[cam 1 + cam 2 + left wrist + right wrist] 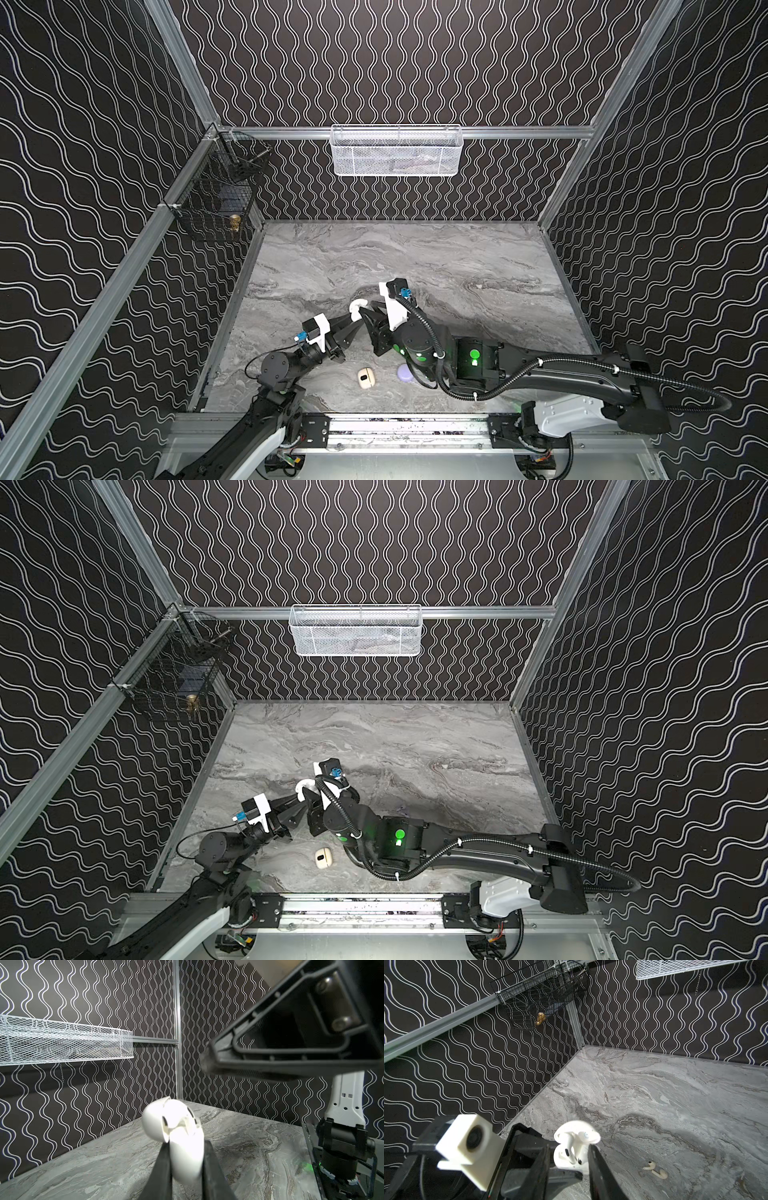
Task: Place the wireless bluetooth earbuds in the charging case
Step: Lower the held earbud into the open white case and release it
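Note:
A white charging case (566, 1162) with its lid (577, 1131) flipped open hangs above the marble table, and my left gripper (187, 1147) is shut on its body. In both top views the case (356, 306) (302, 787) sits mid-table between the two grippers. Two white earbuds stand in its sockets, one earbud (569, 1147) sticking up. My right gripper (569, 1146) stands open, a finger on each side of the case, touching neither earbud that I can see. An off-white pair of earbuds (654, 1168) lies loose on the table nearby.
A cream case (365, 377) (321, 858) lies near the front edge, with a lilac case (404, 372) half hidden under the right arm. A white mesh basket (395, 151) hangs on the back wall. A black wire basket (220, 187) is in the left corner.

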Controlling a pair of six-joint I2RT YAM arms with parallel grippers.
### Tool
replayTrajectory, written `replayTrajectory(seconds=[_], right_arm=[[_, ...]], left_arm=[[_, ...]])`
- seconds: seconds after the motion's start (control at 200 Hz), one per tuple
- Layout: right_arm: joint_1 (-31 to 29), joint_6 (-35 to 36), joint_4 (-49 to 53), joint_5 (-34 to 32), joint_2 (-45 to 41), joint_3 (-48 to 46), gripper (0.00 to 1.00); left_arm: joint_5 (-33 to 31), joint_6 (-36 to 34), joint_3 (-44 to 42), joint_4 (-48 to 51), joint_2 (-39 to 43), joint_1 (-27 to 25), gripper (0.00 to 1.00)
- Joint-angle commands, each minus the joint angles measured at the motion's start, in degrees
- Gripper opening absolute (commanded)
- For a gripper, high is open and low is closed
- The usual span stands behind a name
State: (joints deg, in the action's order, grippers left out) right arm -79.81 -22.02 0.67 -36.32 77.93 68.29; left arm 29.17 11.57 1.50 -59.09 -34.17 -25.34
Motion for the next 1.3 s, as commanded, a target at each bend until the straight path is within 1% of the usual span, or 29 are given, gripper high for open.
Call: replayTrajectory(seconds=[0.0, 0.125, 0.26, 0.345, 0.44, 0.546, 0.776, 0.986, 1.071, 1.236, 1.291], right_arm=[[0.0, 0.08, 4.07, 0.88, -0.93, 2.47, 0.28], [0.69, 0.28, 11.35, 0.84, 1.11, 7.26, 0.25], [2.53, -1.25, 17.17, 2.97, 3.81, 10.53, 0.19], [3.6, -1.75, 17.2, 4.55, 4.05, 9.88, 0.18], [4.88, -2.15, 17.16, 7.04, 4.47, 9.49, 0.15], [5.0, -1.93, 17.15, 8.54, 5.32, 9.54, 0.14], [5.0, -2.76, 18.14, 9.4, 6.45, 9.38, 0.12], [4.94, -4.55, 18.67, 7.45, 4.15, 5.98, 0.12], [4.93, -4.78, 18.25, 8.12, 3.64, 4.76, 0.13], [4.88, -4.68, 17.94, 8.96, 2.95, 3.72, 0.16], [4.86, -4.53, 17.56, 9.45, 2.54, 3.35, 0.19]], left_arm=[[2.87, -1.67, 0.9, -2.5, -1.04, -0.03, 0.0], [6.8, -2.76, 1.68, -4.02, -3.19, -0.33, 0.0], [8.25, -3.84, 2.29, -4.51, -5.15, -1.03, 0.0], [8.73, -4.06, 2.59, -4.22, -5.15, -1.3, 0.0], [8.78, -5.18, 3.11, -1.62, -4.12, -1.76, 0.0], [8.53, -5.6, 3.16, -0.82, -3.62, -2.13, 0.0], [8.0, -5.69, 3.26, -0.61, -3.72, -2.25, 0.0], [6.86, -5.87, 3.16, 1.09, -2.31, -2.2, 0.0], [6.97, -5.62, 3.16, 0.52, -2.72, -2.19, 0.0], [6.78, -5.67, 3.25, 0.53, -2.97, -2.18, 0.0], [6.63, -5.84, 3.37, 1.18, -2.84, -2.24, 0.0]])
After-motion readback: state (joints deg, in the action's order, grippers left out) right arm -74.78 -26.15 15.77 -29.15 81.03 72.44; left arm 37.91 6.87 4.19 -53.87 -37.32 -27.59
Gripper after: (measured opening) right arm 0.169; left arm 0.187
